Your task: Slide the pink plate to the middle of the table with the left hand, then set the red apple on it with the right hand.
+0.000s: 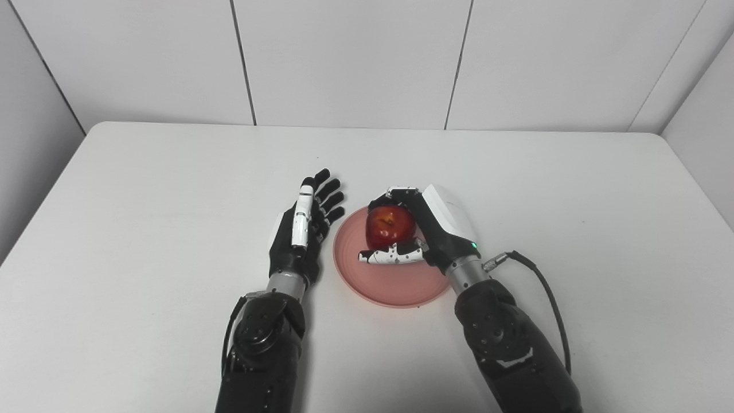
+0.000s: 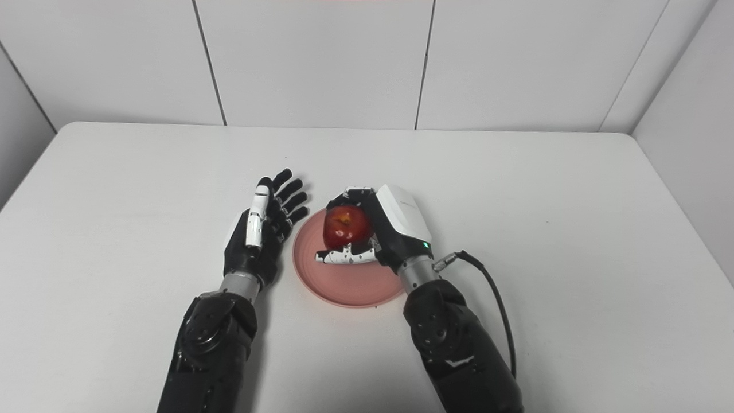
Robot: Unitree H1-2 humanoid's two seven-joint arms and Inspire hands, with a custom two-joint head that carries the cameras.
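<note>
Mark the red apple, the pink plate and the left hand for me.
red apple (image 1: pixel 391 225): left eye view, on its front skin between the fingers.
pink plate (image 1: pixel 395 284): left eye view, on the bare near part.
left hand (image 2: pixel 259 232): right eye view, on the middle of the open hand.

Pink plate (image 1: pixel 395 284), red apple (image 1: pixel 390 225) perhaps yellow-flecked, white table (image 1: pixel 172 189).

White counter (image 1: pixel 172 189) and panelled wall (image 1: pixel 350 57)

The counter has rounded far corners and a matte white top. Behind its far edge stands the wall of pale panels split by thin dark seams, angling in beside the counter's ends.
</note>
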